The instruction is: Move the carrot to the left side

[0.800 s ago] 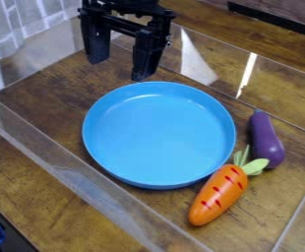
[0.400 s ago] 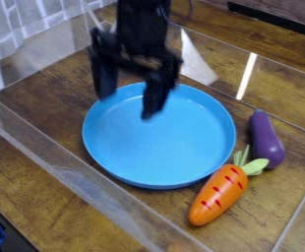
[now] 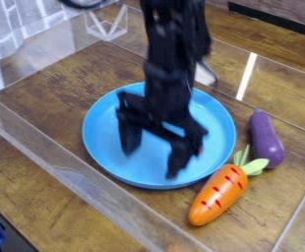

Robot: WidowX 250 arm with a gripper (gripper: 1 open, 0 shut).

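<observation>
Above the blue plate the tool gapes, carrot just beside

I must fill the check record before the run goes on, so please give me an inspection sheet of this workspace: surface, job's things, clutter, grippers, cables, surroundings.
Surface: wooden table inside low clear walls; reflections on the far side.
Job's things: carrot lies at the lower right, just off the rim of the blue plate, green top pointing up and right; not gripped.
Clutter: purple eggplant lies to the right of the plate, beside the carrot's leaves.
Grippers: gripper points down over the plate, jaws open, holding nothing; blurred.
Cables: a black one at the top edge, by the arm.
Surroundings: pale tiled surface at the upper left; dark edge at the top right; something blue at the bottom left corner, too cut off to tell.
</observation>
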